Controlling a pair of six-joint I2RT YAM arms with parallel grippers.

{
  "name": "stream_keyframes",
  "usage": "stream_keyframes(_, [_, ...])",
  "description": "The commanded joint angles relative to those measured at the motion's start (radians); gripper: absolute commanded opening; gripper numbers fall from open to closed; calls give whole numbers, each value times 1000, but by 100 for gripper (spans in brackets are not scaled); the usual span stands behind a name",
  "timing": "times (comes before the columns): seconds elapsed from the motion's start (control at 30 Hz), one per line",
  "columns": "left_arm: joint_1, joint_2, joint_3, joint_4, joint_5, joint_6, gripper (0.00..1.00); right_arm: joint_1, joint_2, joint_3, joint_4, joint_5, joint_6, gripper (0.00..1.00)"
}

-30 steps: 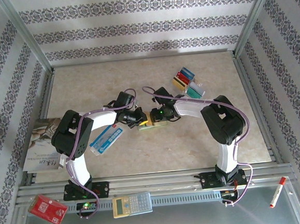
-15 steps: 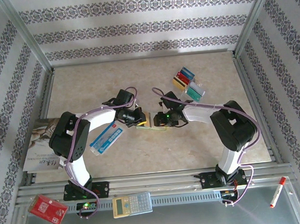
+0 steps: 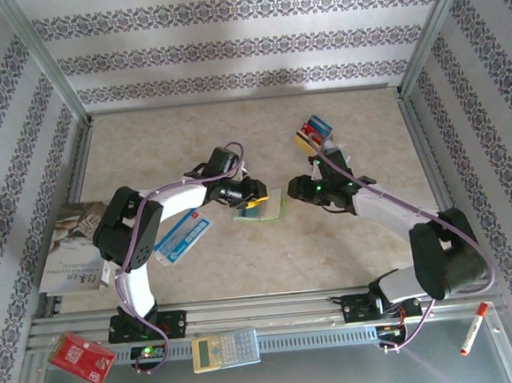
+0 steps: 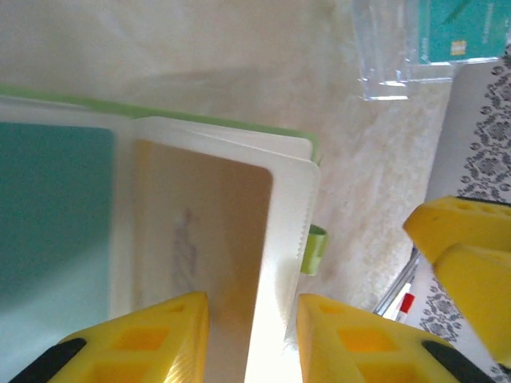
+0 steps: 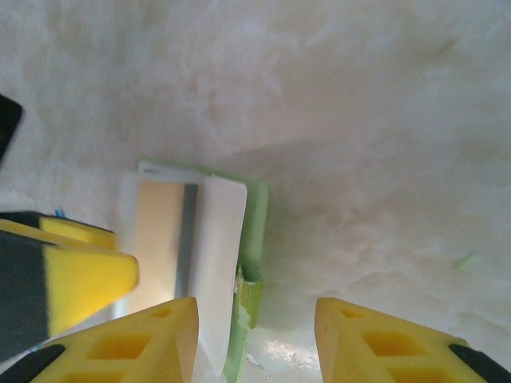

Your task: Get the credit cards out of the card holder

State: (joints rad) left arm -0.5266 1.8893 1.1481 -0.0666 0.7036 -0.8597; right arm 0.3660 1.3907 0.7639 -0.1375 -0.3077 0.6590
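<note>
Card holder (image 3: 264, 208) lay open at mid-frame on the marbled table (image 3: 146, 147), between both grippers. Left gripper (image 4: 251, 311) had its jaws parted astride one clear inner leaf, not pinching it. Right gripper (image 5: 255, 319) hovered agape above the holder's green edge, holding nothing. Credit cards (image 3: 318, 140) lay loose toward the upper right.

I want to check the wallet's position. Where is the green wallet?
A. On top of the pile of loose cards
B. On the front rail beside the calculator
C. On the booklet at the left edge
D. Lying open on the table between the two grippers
D: the top view shows the wallet lying open on the table, with the left gripper at one side and the right gripper at the other.
</note>
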Motion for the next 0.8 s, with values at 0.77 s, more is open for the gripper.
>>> stream_keyframes(0.77, [30, -63, -50, -68, -135, 33, 26, 163, 176, 145, -15, 19, 28, 22])
